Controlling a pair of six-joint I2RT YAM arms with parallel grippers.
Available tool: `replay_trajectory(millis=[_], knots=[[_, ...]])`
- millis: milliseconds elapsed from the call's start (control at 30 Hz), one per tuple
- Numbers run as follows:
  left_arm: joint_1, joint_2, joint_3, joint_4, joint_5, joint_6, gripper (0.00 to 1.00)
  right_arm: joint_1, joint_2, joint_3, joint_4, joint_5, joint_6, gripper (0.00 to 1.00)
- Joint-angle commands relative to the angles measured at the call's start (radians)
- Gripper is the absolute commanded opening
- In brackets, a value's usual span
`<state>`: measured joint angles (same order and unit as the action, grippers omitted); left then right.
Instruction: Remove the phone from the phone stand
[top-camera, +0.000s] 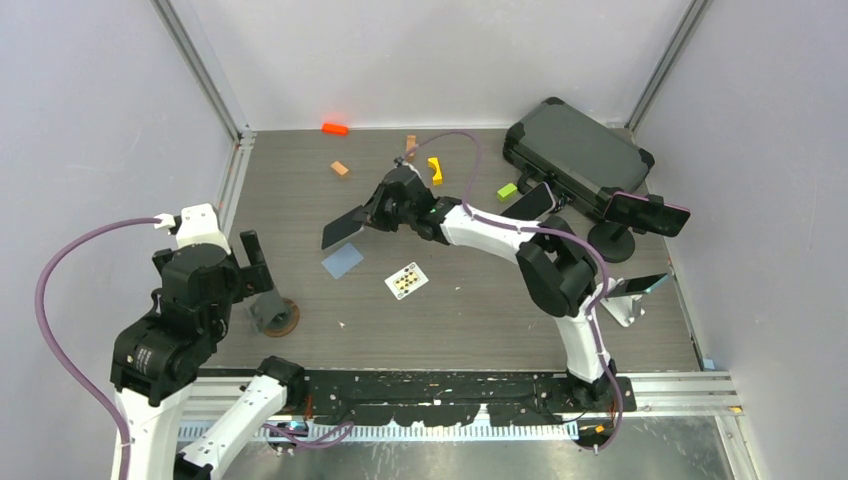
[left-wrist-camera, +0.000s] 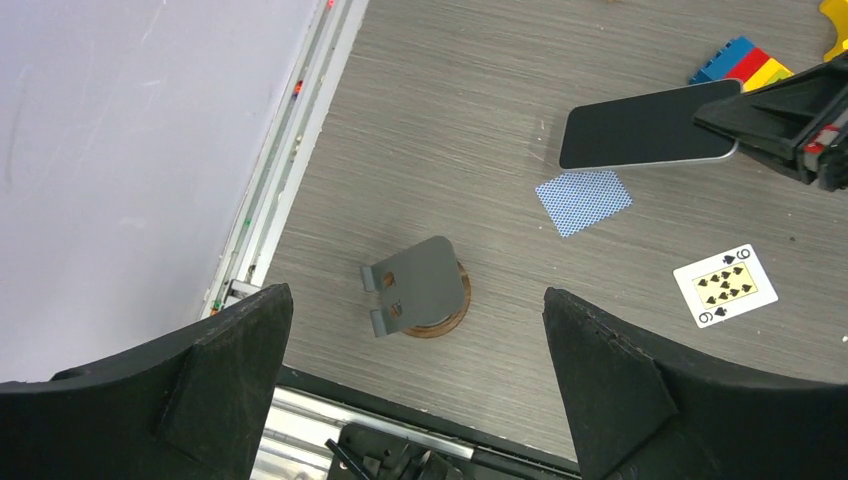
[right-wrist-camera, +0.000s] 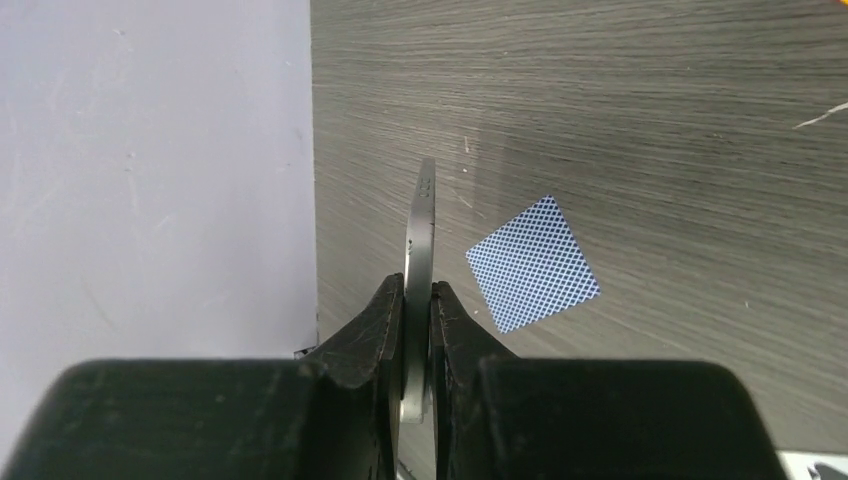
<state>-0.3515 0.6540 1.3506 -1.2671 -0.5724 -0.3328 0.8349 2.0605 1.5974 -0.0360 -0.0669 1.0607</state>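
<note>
Left gripper is hanging at lower left of the top view with its jaws spread wide and nothing between them. It is sitting close to the left wall rail. Phone stand is standing empty just below it, near the table front edge, with bare wood all round it. Its round base is mostly hiding under the grey plate.

Moving right, a blue-backed card is lying flat at mid frame, and a face-up spade card is lying further right, apart from it. Phone is out of the stand and is being held in the air, left of centre in the top view and just above the blue card in frame. Right gripper is clamping tight on one end of it. That end is hiding between the fingers. In the right wrist view the phone is showing only as a thin edge. Its height over the table is hard to judge.

Far right is looking crowded: a black case, a second phone on a mount and small blocks. Left wrist view is cutting off both fingers at the bottom edge.
</note>
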Motion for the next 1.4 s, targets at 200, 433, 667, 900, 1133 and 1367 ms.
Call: replay_trajectory(millis=[200, 433, 667, 900, 1133, 1367], knots=[[-0.003, -0.018, -0.035, 0.046, 0.021, 0.012, 1.00, 0.021, 0.110, 0.043, 0.263, -0.015, 0.003, 0.01], [-0.003, -0.021, -0.046, 0.050, 0.023, 0.018, 1.00, 0.023, 0.160, 0.014, 0.318, -0.011, 0.016, 0.14], [-0.003, -0.025, -0.061, 0.054, 0.026, 0.021, 1.00, 0.023, 0.162, -0.074, 0.371, 0.013, 0.015, 0.51], [-0.003, -0.029, -0.064, 0.051, 0.026, 0.023, 1.00, 0.023, 0.177, -0.107, 0.400, 0.010, 0.021, 0.62], [-0.003, -0.030, -0.071, 0.055, 0.026, 0.022, 1.00, 0.022, 0.168, -0.086, 0.233, 0.055, -0.010, 0.69], [-0.003, -0.031, -0.076, 0.059, 0.035, 0.023, 1.00, 0.029, 0.149, 0.030, -0.114, 0.218, -0.090, 0.74]])
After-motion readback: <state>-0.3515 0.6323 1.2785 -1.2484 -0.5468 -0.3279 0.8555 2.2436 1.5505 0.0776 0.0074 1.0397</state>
